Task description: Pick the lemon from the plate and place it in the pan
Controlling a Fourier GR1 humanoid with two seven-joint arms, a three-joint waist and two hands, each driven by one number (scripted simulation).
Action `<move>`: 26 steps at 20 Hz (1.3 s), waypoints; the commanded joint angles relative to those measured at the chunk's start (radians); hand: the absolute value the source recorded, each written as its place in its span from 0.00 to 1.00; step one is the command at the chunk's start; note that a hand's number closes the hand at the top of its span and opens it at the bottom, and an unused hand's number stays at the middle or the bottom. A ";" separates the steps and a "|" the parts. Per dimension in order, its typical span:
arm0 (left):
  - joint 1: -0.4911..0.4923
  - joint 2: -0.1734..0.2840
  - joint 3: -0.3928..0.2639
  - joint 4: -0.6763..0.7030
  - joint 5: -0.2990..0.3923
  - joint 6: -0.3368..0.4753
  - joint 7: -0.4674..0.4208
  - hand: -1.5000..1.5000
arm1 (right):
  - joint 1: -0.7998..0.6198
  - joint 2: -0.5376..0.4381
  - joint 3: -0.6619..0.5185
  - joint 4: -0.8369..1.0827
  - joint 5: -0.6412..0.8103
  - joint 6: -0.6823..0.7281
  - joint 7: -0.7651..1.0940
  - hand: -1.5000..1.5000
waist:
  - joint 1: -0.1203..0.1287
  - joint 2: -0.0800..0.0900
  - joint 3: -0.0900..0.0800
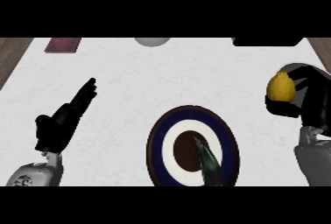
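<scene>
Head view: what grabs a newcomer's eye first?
The yellow lemon stands out, held in the right hand near the right edge, clear of the plate. Next is the ringed plate at lower centre, with a dark green object lying on it. The left hand rests open at the left.

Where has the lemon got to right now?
In the head view the lemon is at the right side, held in the right hand, above and to the right of the plate.

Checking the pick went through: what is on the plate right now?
The plate holds only a dark green object lying across its centre; what sits beneath it is hidden. The lemon is off the plate, held in the right hand.
</scene>
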 commanded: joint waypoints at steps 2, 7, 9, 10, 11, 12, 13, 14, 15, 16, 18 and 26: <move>-0.002 -0.017 0.001 0.029 0.000 -0.012 -0.033 0.50 | -0.067 -0.052 -0.139 0.277 -0.047 -0.123 -0.168 1.00 | 0.006 0.004 0.000; 0.043 -0.010 0.006 0.012 -0.012 -0.026 -0.046 0.50 | -0.150 -0.105 -0.216 0.531 -0.099 -0.191 -0.349 1.00 | 0.008 0.002 0.000; -0.033 -0.012 0.009 0.019 -0.010 -0.027 -0.001 0.50 | -0.240 -0.095 -0.252 0.710 -0.121 -0.276 -0.443 1.00 | 0.015 0.005 0.001; -0.042 -0.059 -0.034 0.012 -0.070 0.037 0.028 0.50 | -0.253 -0.135 -0.274 0.741 -0.156 -0.247 -0.493 1.00 | 0.013 0.005 0.001; 0.062 0.002 0.018 -0.068 -0.010 -0.028 0.002 0.50 | -0.275 -0.138 -0.278 0.755 -0.156 -0.225 -0.481 1.00 | 0.015 0.001 0.000; -0.043 -0.014 0.023 0.032 -0.004 -0.035 0.030 0.50 | -0.279 -0.135 -0.296 0.828 -0.177 -0.265 -0.555 1.00 | 0.010 0.004 0.000; -0.028 -0.034 0.014 0.061 -0.037 -0.007 -0.032 0.50 | -0.307 -0.156 -0.313 0.873 -0.178 -0.274 -0.577 1.00 | 0.010 0.004 0.000; -0.027 -0.015 0.018 0.049 -0.024 -0.031 -0.024 0.50 | -0.326 -0.185 -0.333 0.946 -0.208 -0.247 -0.636 1.00 | 0.016 0.006 0.001; -0.032 -0.035 -0.001 0.018 -0.036 -0.017 -0.022 0.50 | -0.343 -0.163 -0.343 1.010 -0.201 -0.318 -0.685 1.00 | 0.021 0.007 0.001; -0.043 -0.026 0.026 0.078 -0.030 -0.022 -0.024 0.50 | -0.347 -0.215 -0.371 0.996 -0.237 -0.272 -0.711 1.00 | 0.012 0.006 0.001; -0.016 -0.039 0.000 0.016 -0.020 -0.036 -0.008 0.50 | -0.407 -0.210 -0.392 1.125 -0.238 -0.318 -0.770 1.00 | 0.023 0.007 0.001; -0.057 -0.046 0.004 0.038 -0.026 -0.037 -0.016 0.50 | -0.458 -0.280 -0.412 1.382 -0.213 -0.209 -0.600 0.00 | 0.048 0.021 0.002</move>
